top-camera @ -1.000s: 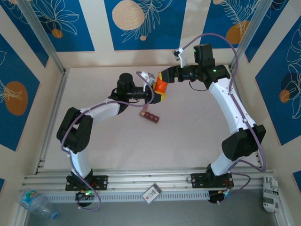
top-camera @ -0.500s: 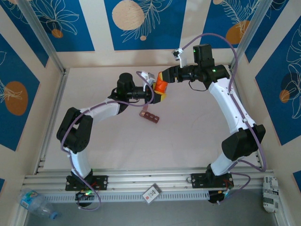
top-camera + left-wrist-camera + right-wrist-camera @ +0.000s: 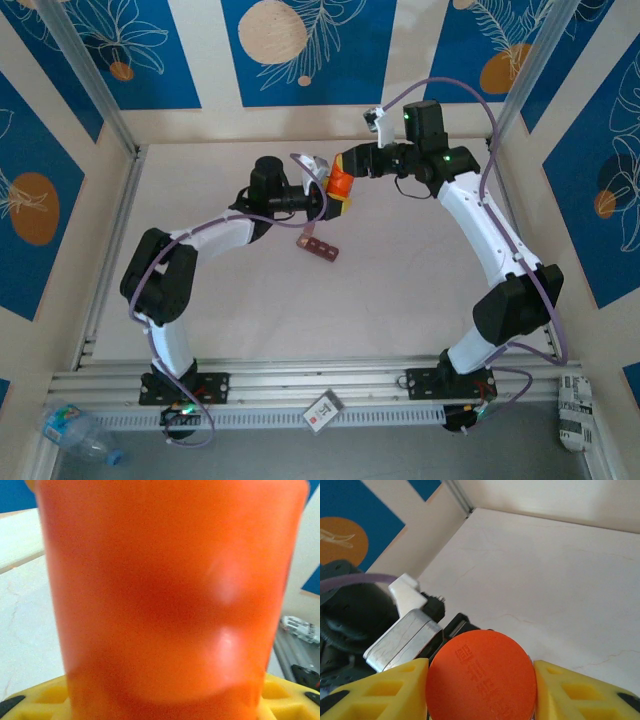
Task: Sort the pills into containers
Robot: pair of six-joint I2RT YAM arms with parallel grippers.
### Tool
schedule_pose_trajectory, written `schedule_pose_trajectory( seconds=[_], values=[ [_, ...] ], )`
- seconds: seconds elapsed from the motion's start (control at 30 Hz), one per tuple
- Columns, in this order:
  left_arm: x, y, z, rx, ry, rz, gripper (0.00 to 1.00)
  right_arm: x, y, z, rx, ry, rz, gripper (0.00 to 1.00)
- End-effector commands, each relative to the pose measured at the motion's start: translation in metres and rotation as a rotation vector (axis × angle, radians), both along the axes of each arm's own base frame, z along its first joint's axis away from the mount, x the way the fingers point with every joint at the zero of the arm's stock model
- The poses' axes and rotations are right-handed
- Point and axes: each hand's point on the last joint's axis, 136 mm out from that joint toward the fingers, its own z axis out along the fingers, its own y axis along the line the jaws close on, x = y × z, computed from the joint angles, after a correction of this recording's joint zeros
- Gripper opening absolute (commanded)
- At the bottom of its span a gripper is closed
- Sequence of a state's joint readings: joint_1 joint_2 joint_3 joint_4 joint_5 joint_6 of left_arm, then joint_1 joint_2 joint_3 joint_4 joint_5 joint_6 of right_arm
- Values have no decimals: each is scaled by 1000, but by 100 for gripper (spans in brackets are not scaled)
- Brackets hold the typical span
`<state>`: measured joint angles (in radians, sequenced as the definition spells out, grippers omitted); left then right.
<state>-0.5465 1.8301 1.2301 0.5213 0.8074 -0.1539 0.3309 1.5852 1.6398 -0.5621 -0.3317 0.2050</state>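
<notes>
The left tool clamps a smooth orange cylindrical bottle. The right tool pinches its round, embossed cap.

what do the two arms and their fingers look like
The left arm and right arm both have white links, black joints and purple cables. A green light glows on the right one. The fingers are yellow with moulded hollows.

Bright, even light leaves only faint shadows on the table. In the left wrist view the orange bottle is blurred, with pale glare spots.
</notes>
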Motion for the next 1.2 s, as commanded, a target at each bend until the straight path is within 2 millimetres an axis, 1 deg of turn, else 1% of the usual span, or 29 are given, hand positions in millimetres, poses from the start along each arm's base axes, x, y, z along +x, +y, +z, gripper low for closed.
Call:
schedule_pose_trajectory(
  seconds=[0.0, 0.17, 0.27, 0.37, 0.53, 0.63, 0.73, 0.87, 0.93, 1.03, 1.1, 1.17],
  values=[
    [2, 5, 62, -70, -221, 103, 0, -9, 0, -37, -25, 120, -91, 49],
    [2, 1, 69, -69, -279, 180, 0, -9, 0, -54, -5, 154, -203, 49],
    [0, -3, 71, -62, -308, 204, 0, -10, -1, -60, -7, 170, -267, 49],
    [0, -6, 68, -53, -309, 203, 0, -11, 0, -62, -1, 178, -298, 49],
    [0, -8, 59, -37, -296, 195, 0, -9, -2, -56, 2, 177, -307, 50],
    [0, -9, 55, -32, -286, 183, 0, -6, -5, -47, 12, 176, -308, 50],
    [0, -10, 50, -28, -274, 177, 0, -2, -9, -34, 39, 176, -311, 51],
    [1, -11, 43, -23, -260, 168, 0, 4, -16, -10, 84, 160, -303, 56],
    [1, -10, 41, -23, -251, 166, 0, 7, -21, 2, 103, 148, -304, 59],
    [3, -9, 38, -29, -234, 159, 0, 9, -30, 26, 140, 116, -302, 68],
    [2, -8, 35, -31, -223, 148, 0, 7, -35, 42, 162, 84, -289, 75],
    [0, -7, 36, -36, -217, 132, 0, 4, -38, 52, 167, 59, -270, 79]
  ],
)
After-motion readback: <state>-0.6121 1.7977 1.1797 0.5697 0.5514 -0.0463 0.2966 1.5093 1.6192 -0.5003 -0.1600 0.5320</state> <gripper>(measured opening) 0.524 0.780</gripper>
